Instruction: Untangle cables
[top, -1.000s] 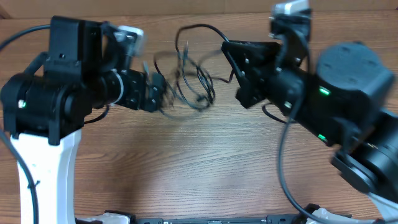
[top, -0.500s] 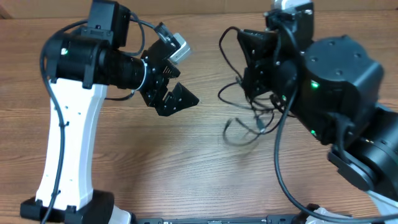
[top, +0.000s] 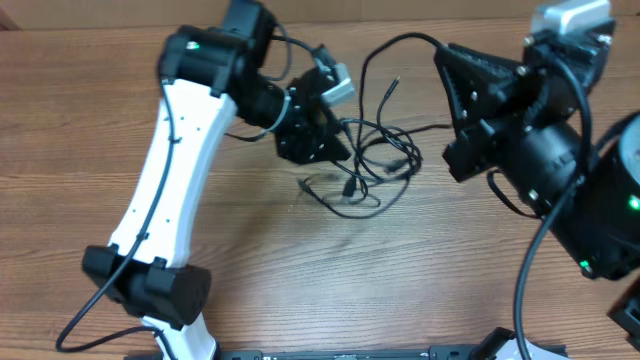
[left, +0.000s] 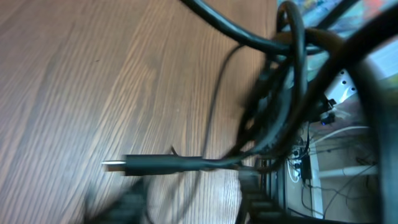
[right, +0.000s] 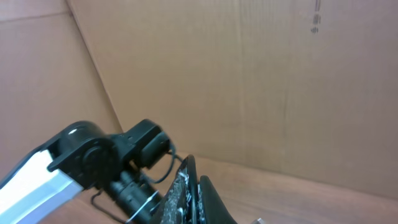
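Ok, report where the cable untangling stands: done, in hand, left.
Done: nothing separated yet; the cables hang in one crossed knot. In hand: the left gripper sits at the knot's left edge, grip unclear; the shut right gripper has a strand arcing toward it. Left: pull every strand free and lay them apart.

Thin black cables (top: 384, 158) hang in a loose tangle above the wooden table (top: 250, 270), plug ends showing.

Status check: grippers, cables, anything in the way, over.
Left gripper at the tangle, jaws unreadable. Right gripper shut, right of it. Thin black cables knotted loosely, hanging above the wooden table. Nothing seen blocking either gripper.
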